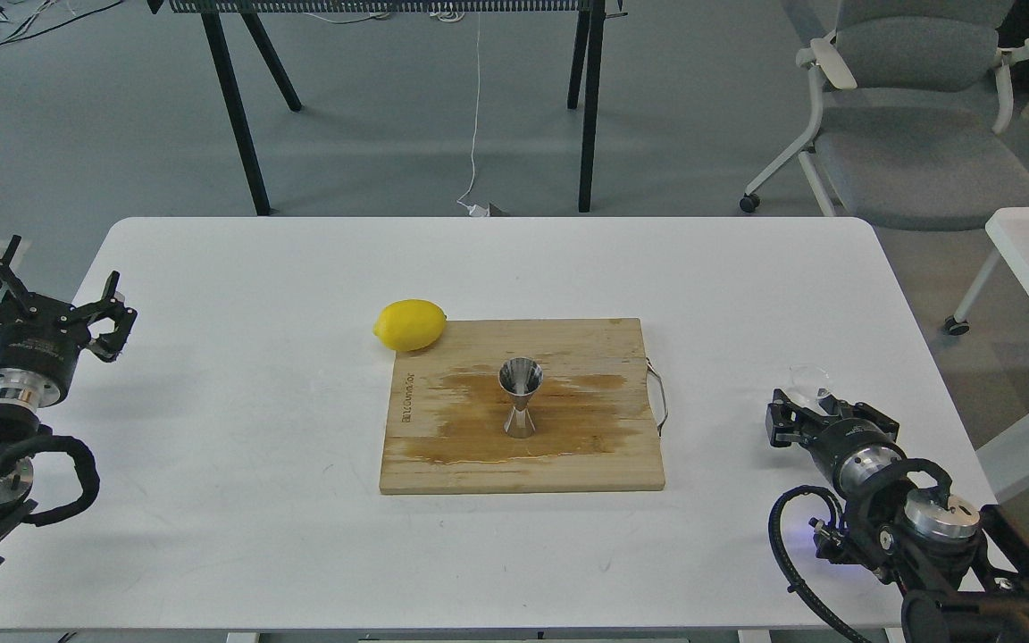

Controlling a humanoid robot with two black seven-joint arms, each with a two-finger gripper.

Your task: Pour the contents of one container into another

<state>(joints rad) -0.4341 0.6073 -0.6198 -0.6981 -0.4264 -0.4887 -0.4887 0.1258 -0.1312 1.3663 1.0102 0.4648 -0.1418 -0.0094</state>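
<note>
The small clear cup (pixel 810 377) is near the table's right edge, held at the tip of my right gripper (pixel 806 404), which is shut on it. It looks roughly upright, and I cannot tell what is inside. The steel hourglass jigger (pixel 521 397) stands upright in the middle of the wooden cutting board (pixel 586 464), well left of the cup. My left gripper (pixel 46 288) hangs open and empty over the table's far left edge.
A lemon (pixel 410 324) rests against the board's back-left corner. A wet brown stain spreads over the board around the jigger. The board's metal handle (pixel 660 397) points right. A grey office chair (pixel 916 116) and a black table frame stand behind the white table (pixel 238 429).
</note>
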